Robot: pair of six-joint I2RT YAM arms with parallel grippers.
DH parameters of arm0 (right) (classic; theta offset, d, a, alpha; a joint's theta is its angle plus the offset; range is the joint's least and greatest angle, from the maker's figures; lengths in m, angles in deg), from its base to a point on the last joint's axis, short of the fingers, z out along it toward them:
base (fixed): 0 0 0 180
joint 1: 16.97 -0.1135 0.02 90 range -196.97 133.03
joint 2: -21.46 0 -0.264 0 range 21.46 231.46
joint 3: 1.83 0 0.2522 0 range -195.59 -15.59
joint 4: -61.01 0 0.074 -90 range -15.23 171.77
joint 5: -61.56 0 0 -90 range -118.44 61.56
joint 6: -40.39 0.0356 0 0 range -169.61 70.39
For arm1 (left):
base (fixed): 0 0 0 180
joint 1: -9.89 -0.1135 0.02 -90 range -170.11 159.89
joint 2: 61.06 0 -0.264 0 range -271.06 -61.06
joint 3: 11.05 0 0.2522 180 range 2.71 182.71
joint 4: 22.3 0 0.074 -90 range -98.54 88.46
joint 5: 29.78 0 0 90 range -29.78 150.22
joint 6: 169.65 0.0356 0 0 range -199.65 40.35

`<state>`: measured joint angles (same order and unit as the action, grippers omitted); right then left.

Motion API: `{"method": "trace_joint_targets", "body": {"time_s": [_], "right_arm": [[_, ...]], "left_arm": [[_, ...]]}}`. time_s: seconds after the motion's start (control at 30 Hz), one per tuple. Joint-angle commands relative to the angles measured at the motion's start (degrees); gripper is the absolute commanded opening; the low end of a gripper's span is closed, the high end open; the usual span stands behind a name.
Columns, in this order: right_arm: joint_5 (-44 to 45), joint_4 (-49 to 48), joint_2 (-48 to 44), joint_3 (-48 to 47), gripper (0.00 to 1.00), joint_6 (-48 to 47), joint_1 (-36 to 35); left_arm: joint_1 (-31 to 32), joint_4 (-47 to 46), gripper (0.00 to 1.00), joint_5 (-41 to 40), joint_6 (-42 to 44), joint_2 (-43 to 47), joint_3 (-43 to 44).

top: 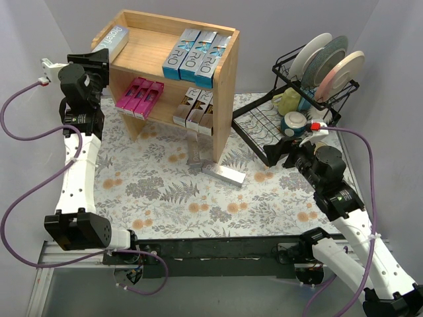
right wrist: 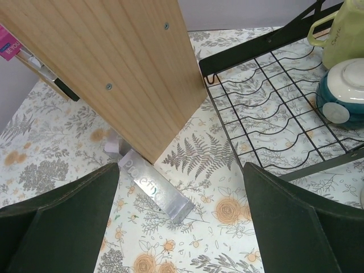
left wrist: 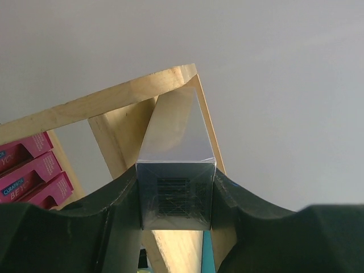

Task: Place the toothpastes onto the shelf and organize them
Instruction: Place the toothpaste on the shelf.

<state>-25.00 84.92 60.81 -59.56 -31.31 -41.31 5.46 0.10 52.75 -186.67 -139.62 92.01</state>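
Note:
My left gripper (top: 99,61) is shut on a silver toothpaste box (left wrist: 176,187), which lies on the top left of the wooden shelf (top: 225,86); the box also shows in the top view (top: 112,39). Three blue boxes (top: 195,56) sit on the top right, pink boxes (top: 140,96) lower left, silver boxes (top: 196,109) lower right. Two silver boxes lie on the table by the shelf's corner: one (top: 223,174), also in the right wrist view (right wrist: 153,186), and another (top: 195,153) behind it. My right gripper (right wrist: 182,227) is open above the table, near that box.
A black dish rack (top: 264,132) with plates (top: 330,59), a yellow-green mug (right wrist: 341,34) and a teal bowl (right wrist: 344,96) stands at the right, close to my right arm. The shelf's side panel (right wrist: 125,62) is just ahead of my right gripper. Grey walls surround the table.

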Motion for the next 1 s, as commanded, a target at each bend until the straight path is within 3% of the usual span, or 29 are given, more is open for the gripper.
{"method": "trace_joint_targets", "body": {"time_s": [0.0, 0.07, 0.23, 0.4, 0.8, 0.97], "right_arm": [[-0.28, -4.00, -1.65, 1.69, 0.98, -0.82, 0.34], [-0.45, -4.18, -1.56, 2.04, 0.99, -0.73, 0.34], [-0.28, -4.00, -1.74, 2.22, 0.98, -0.99, 0.34], [0.07, -3.56, -2.53, 2.48, 0.99, -1.25, 0.34], [-0.72, -2.77, -2.35, 2.66, 0.98, -0.81, 0.34], [-1.86, -3.03, -2.79, 3.09, 0.98, -0.03, 0.34]], "left_arm": [[-1.11, 0.93, 0.18, 1.66, -1.61, -1.58, 4.03], [-1.02, 1.64, 0.21, 2.36, -1.87, -3.52, 6.57], [-1.11, 4.01, 0.43, 2.37, -1.44, -5.11, 9.32], [-1.20, 6.82, 0.58, -0.35, 2.33, -3.70, 9.58], [-1.02, 12.80, 0.77, -3.25, 10.25, -4.76, 13.27], [-1.11, 13.59, 0.80, -4.49, 13.06, -4.23, 12.48]]}}
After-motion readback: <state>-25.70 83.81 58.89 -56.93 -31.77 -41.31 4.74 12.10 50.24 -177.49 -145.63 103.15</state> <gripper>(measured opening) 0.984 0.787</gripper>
